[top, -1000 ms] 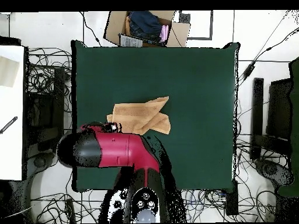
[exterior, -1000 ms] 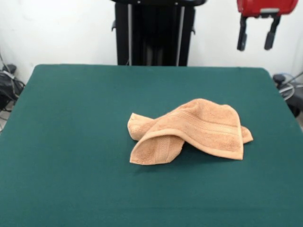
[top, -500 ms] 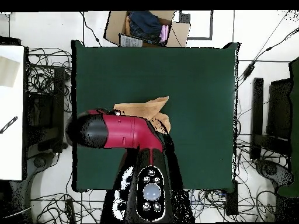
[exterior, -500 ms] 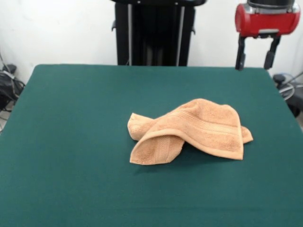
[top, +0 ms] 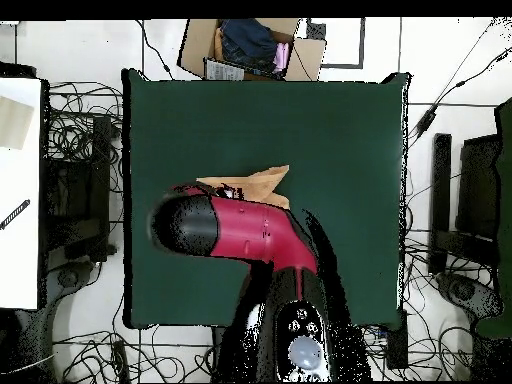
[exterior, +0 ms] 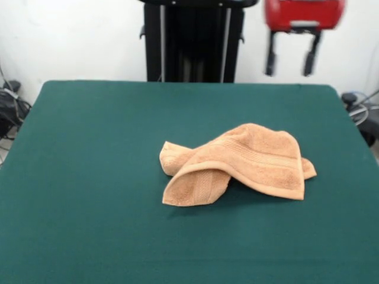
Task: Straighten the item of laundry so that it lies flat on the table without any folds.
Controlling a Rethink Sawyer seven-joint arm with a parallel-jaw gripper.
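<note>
Surface: dark green cloth, wide, mostly bare.
Towel: orange-tan terry, right of centre on the surface, crumpled; a ribbed-border flap folded over toward the near left, right part humped.
Towel, overhead: only its far edge shows past the red arm.
Gripper: high at the far right, well above and apart from the towel; jaws released, holding nothing.

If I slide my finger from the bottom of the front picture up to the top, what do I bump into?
Bare green table → crumpled orange towel → more bare table → the red gripper hanging in the air, fingers apart.
</note>
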